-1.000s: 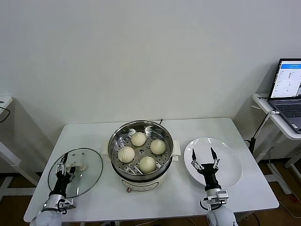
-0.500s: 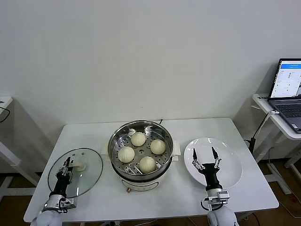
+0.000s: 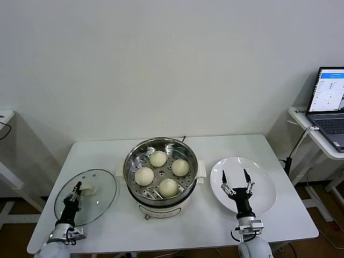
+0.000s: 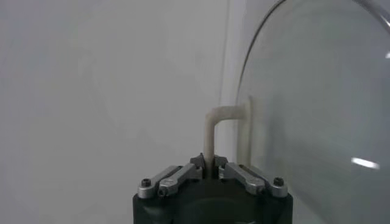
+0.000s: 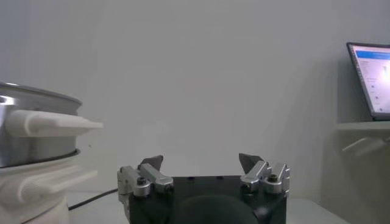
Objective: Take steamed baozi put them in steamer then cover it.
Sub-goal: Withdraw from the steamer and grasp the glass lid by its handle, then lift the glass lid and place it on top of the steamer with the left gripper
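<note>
— while the steamer point(image 3: 160, 173) sits mid-counter with its top uncovered, where are the buns?
— all four steamed baozi point(image 3: 158, 158) lie on its perforated tray, at roughly twelve, three, six and nine o'clock around the tray's centre.
— and the cover point(image 3: 86, 196)?
— at nine o'clock from the steamer, near the counter's point(image 3: 279, 220) left edge, tilted with its glass face showing. the left end effector point(image 3: 76, 190) is clamped shut on the cover's cream-white handle point(image 4: 214, 131); the left wrist view shows both fingers pinching the handle's thin bar.
— the other arm?
— the right end effector point(image 3: 235, 179) hangs over the white plate point(image 3: 264, 184) at three o'clock from the steamer, its jaws spread wide and gripping nothing.
— anything further out?
— a laptop point(image 3: 328, 105) on a side stand, off at about two o'clock.
</note>
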Motion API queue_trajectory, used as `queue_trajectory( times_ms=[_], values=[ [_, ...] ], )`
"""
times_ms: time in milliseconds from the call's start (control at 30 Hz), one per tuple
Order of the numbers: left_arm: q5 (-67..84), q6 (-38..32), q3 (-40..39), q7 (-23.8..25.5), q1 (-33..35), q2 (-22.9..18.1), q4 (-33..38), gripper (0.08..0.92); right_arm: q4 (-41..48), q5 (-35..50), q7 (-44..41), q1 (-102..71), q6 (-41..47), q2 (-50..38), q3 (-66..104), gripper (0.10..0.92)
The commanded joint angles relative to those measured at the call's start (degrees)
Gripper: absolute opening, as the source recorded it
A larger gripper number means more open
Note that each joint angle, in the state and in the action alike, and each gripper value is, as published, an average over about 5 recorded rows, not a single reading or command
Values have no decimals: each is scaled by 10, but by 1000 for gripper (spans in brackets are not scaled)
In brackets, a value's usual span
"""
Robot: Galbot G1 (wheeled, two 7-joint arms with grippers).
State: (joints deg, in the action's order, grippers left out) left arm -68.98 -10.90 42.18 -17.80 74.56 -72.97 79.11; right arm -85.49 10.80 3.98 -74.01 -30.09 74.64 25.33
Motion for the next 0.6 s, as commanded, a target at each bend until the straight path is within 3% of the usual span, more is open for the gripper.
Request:
queue_trajectory(
  times_ms=[33, 200, 333, 467, 600],
  values=[
    [16, 17, 78, -2, 50, 28, 171, 195, -2, 1, 0, -2, -2, 1, 1, 823],
    [53, 43, 117, 14, 81, 56, 315, 195, -4, 1, 0, -5, -3, 2, 5, 823],
    [64, 73, 88, 36, 88, 56, 418, 195, -6, 1, 0, -8, -3, 2, 12, 823],
    [67, 129, -9, 68, 76, 52, 490, 195, -9, 2, 1, -15, -5, 2, 22, 823],
    [54, 223, -157, 103, 33, 49, 514, 195, -8, 4, 1, -24, -9, 1, 35, 823]
  ],
)
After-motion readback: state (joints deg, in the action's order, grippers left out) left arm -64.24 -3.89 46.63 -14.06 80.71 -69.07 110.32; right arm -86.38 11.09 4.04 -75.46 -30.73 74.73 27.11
